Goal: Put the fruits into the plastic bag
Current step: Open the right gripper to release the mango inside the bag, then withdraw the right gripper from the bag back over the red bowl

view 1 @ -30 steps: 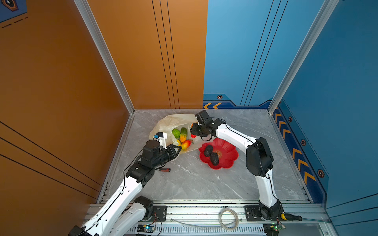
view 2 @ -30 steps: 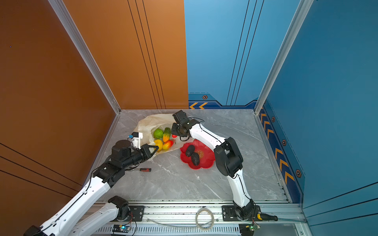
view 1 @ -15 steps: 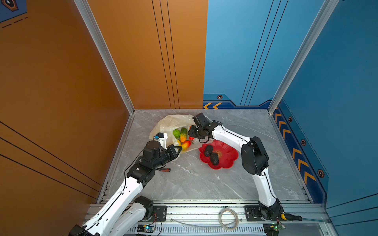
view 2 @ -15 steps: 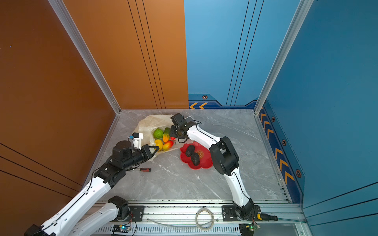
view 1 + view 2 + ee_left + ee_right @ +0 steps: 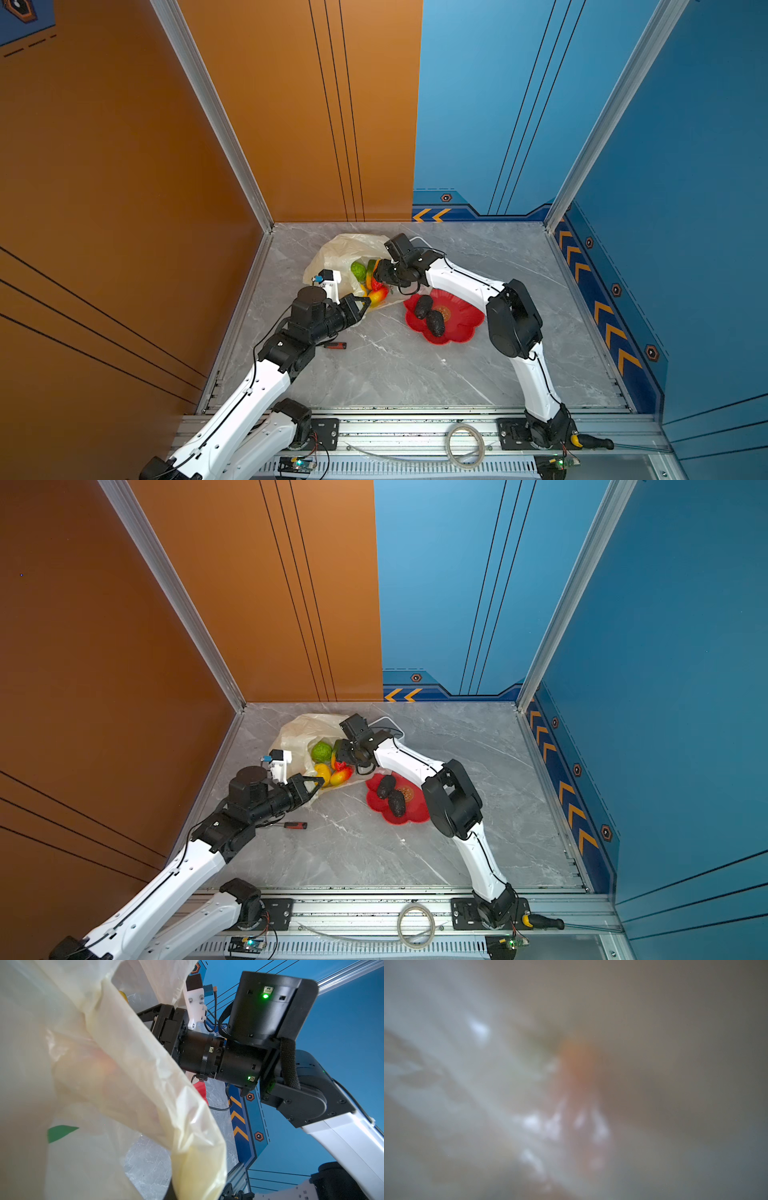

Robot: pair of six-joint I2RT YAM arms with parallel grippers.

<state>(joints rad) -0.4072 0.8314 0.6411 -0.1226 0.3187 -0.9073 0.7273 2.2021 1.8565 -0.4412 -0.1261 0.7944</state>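
Several glossy fruits [image 5: 358, 270] are lying inside the crinkly cream plastic bag [image 5: 340, 253] at 11 o'clock on the table [image 5: 415, 374], the left gripper [image 5: 368, 301] pinching its rim, the right gripper [image 5: 376, 273], fingers hidden, reaching deeper toward 9 o'clock than before.

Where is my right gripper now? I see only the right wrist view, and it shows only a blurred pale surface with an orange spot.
Observer: In both top views the right gripper is at the mouth of the plastic bag, right next to a red fruit.
Operator: How many fruits are outside the bag?
Observer: Two dark fruits lie in the red dish, beside the bag.
Operator: What holds the bag open?
Observer: The left gripper is shut on the bag's near edge.
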